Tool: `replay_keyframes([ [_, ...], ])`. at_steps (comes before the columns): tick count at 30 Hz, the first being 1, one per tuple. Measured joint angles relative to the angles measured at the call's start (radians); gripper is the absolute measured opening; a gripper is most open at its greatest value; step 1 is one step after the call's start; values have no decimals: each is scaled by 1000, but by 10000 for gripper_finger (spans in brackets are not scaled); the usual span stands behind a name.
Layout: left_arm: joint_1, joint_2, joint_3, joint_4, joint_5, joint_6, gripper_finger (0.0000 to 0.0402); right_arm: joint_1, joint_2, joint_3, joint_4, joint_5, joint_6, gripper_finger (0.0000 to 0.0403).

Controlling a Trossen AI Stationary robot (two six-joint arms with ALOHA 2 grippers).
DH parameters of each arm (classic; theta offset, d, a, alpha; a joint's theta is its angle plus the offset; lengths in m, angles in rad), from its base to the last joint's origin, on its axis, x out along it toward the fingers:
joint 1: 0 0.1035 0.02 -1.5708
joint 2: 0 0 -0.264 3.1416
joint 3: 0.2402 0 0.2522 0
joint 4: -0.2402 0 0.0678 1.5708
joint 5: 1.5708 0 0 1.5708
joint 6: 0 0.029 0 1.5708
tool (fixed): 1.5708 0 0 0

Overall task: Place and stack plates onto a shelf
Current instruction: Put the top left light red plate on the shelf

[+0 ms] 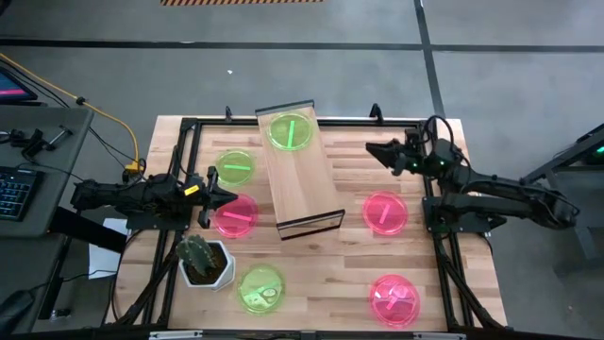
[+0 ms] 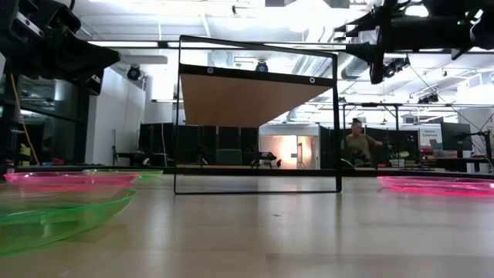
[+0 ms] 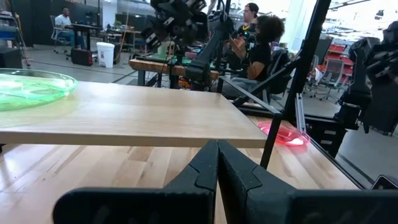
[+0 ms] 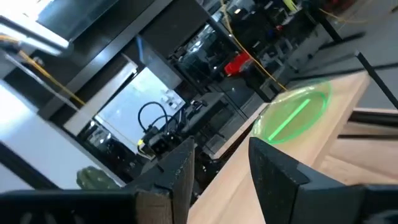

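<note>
The shelf [image 1: 300,175] is a light-wood plank in a dark frame, lying slantwise mid-table. One green plate [image 1: 290,131] sits on its far end, also seen in the right wrist view [image 4: 292,115] and the left wrist view [image 3: 28,87]. On the table lie a green plate [image 1: 236,168], a pink plate [image 1: 236,217], a green plate [image 1: 260,288] and two pink plates [image 1: 385,212] [image 1: 394,297]. My left gripper [image 1: 224,196] is shut [image 3: 217,155], raised left of the shelf, near the pink plate's far rim. My right gripper [image 1: 373,149] is open [image 4: 221,152], raised right of the shelf's far half.
A cactus in a white pot [image 1: 203,260] stands near the left front, close under my left arm. A dark frame runs along the table's edges [image 1: 189,127]. Bare tabletop lies between the shelf and the right pink plates. People sit in the room beyond [image 3: 261,43].
</note>
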Motion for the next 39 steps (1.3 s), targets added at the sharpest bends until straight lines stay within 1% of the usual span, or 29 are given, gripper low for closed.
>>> replay_keyframes([
  [3, 0, 0, 0, 18, 0, 0, 1, 21, 0, 6, -2, 0, -68, 136],
  [6, 0, 0, 0, 82, -2, -6, 1, 39, 0, 6, -3, -8, -115, 135],
  [13, 0, 0, 0, 247, -51, -162, 1, 81, 0, 7, -11, -26, -151, 115],
  [16, 0, 0, 0, 284, -51, -204, 1, 102, 0, 7, -12, -31, -184, 84],
  [19, 0, 0, 0, 285, -51, -227, 1, 118, 0, 8, -22, -32, -198, 22],
  [20, 0, 0, 0, 287, -51, -233, 1, 121, 0, 8, -27, -32, -201, 12],
  [23, 0, 0, 0, 289, -52, -237, 1, 129, 0, 8, -42, -13, -185, 14],
  [25, 1, 0, 0, 310, -95, -239, 1, 129, 0, 8, -48, -12, -183, 6],
  [28, 1, 16, 16, 333, -242, -322, 1, 129, 0, 8, -48, -12, -178, 4],
  [29, 1, 29, 35, 311, -271, -336, 1, 129, 0, 8, -48, -12, -166, 6],
  [32, 7, 109, 142, 160, -279, -332, 12, 129, 0, 8, -48, -12, -147, 4],
  [36, 53, 270, 337, -203, -279, -335, 49, 127, 1, 8, -49, -10, -156, 2],
  [39, 111, 386, 480, -493, -280, -369, 84, 127, 1, 8, -59, -8, -164, 1],
])
